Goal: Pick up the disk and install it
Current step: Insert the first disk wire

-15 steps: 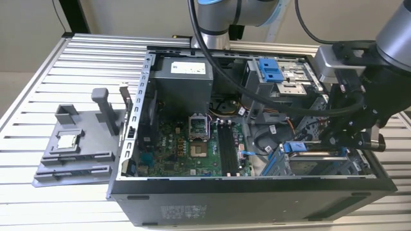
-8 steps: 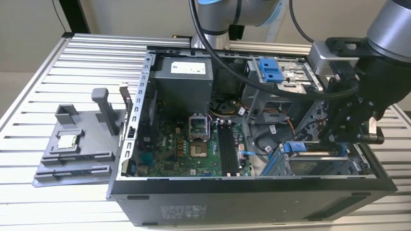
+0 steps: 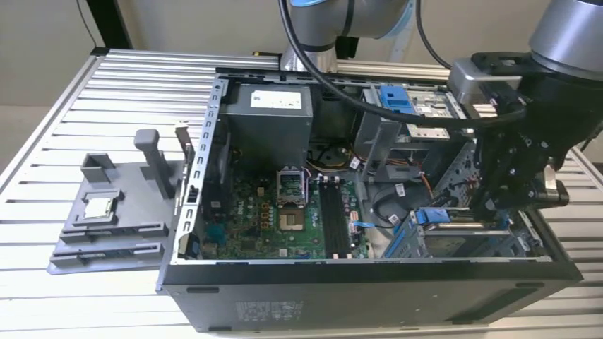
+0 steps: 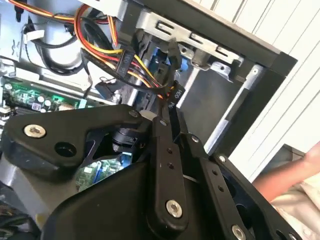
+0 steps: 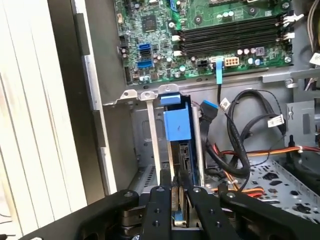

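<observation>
As the hand [image 5: 178,194] sits low in the case [image 3: 377,293], at the corner on the exterior view's right, I see its fingers [image 5: 163,190] pressed in on the disk [image 5: 177,125], pinching its near edge between them. The disk stands on edge in the drive bay [image 5: 153,135], slotted between upright metal strips, with its blue rail end pointing toward the motherboard [image 5: 210,35]. Just beside the bay, on the side away from the case wall, black and orange cables [image 5: 240,145] loop over the perforated floor. In the exterior view the motherboard lies in the middle of the case, and a blue latch piece [image 3: 397,99] sits at the far end. The case rests open on a slatted worktop [image 3: 113,85]. On the exterior view's left, beside the case, a grey holder [image 3: 109,233] carries a small chip [image 3: 100,205]. In the second wrist view a person's arm [image 4: 295,175] shows past the case edge.
</observation>
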`<control>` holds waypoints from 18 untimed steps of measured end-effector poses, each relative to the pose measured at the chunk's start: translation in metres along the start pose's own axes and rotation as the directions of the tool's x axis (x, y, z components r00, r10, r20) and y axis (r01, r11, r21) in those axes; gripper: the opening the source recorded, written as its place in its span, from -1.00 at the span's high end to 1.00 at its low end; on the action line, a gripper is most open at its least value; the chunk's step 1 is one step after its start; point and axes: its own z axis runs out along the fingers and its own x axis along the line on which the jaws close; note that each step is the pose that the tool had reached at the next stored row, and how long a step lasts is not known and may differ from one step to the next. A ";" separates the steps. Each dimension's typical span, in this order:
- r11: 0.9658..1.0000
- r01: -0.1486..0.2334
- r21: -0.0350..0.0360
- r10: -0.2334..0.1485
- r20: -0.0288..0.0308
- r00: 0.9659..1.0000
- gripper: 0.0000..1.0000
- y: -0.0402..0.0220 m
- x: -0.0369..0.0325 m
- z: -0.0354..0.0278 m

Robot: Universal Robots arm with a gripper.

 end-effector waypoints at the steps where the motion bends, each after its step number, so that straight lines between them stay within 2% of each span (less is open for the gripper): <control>1: 1.000 0.000 0.001 0.000 -0.004 1.000 1.00 0.0006 -0.0043 -0.0007; 3: 1.000 0.001 0.002 -0.001 -0.013 1.000 1.00 0.0019 -0.0131 -0.0020; 4: 1.000 0.001 0.003 -0.001 -0.021 1.000 1.00 0.0025 -0.0169 -0.0025; 5: 1.000 0.001 0.005 -0.001 -0.032 0.999 1.00 0.0027 -0.0182 -0.0027; 6: 1.000 0.002 0.005 -0.001 -0.035 0.999 1.00 0.0027 -0.0183 -0.0026; 9: 1.000 0.002 0.006 -0.002 -0.037 0.999 1.00 0.0027 -0.0183 -0.0025; 11: 1.000 0.003 0.008 -0.002 -0.055 0.998 1.00 0.0028 -0.0186 -0.0018; 15: 1.000 0.004 0.012 -0.003 -0.081 0.997 1.00 0.0032 -0.0208 -0.0010; 16: 1.000 0.004 0.013 -0.003 -0.084 0.996 1.00 0.0032 -0.0209 -0.0009; 18: 1.000 0.004 0.013 -0.003 -0.085 0.996 1.00 0.0032 -0.0209 -0.0010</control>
